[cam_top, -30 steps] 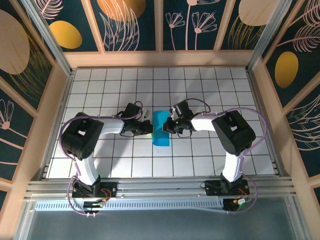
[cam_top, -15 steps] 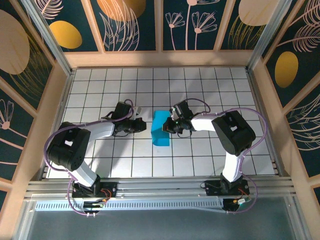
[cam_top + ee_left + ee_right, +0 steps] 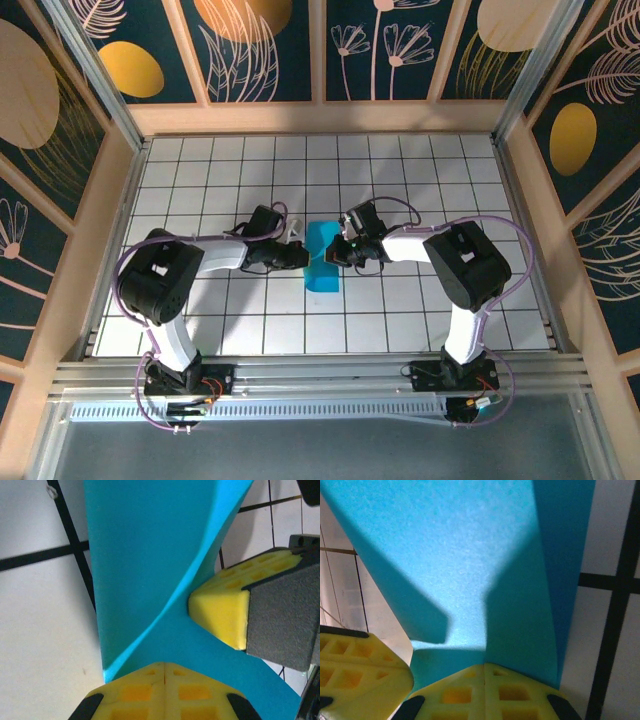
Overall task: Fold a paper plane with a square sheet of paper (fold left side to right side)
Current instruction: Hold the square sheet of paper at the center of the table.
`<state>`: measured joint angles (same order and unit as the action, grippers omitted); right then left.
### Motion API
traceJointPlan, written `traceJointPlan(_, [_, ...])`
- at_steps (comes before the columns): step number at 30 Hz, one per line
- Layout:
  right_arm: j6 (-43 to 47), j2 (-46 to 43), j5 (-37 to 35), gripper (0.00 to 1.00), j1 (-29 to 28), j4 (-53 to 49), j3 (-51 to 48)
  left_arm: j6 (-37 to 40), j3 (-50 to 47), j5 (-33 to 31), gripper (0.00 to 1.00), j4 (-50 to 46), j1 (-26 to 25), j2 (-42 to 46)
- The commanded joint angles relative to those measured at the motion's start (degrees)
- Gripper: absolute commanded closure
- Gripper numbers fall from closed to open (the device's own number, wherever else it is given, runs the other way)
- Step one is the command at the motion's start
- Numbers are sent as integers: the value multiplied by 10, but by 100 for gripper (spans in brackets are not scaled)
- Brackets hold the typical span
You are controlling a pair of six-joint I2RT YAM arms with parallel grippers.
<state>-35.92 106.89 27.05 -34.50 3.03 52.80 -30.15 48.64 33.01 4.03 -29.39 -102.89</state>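
Swung back in from the left since half a second earlier, the left gripper [image 3: 299,256] now meets the left edge of the square sheet of paper [image 3: 322,262]. The right gripper [image 3: 337,251] stays at the sheet's right edge. Folded into a narrow cyan strip, the paper lies at the center of the frame on the white tiled tabletop [image 3: 420,170]. Both sets of jaws are closed together, yellow tips touching the paper. One flap curls upward.
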Motion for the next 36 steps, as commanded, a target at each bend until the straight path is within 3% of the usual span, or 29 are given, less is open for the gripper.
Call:
traceJointPlan(1, [14, 30, -60, 100, -4, -95, -23, 14, 18, 12, 100, -2, 0, -17])
traceJointPlan(36, [9, -11, -18, 100, -5, -58, 33, 39, 34, -38, 100, -62, -1, -78])
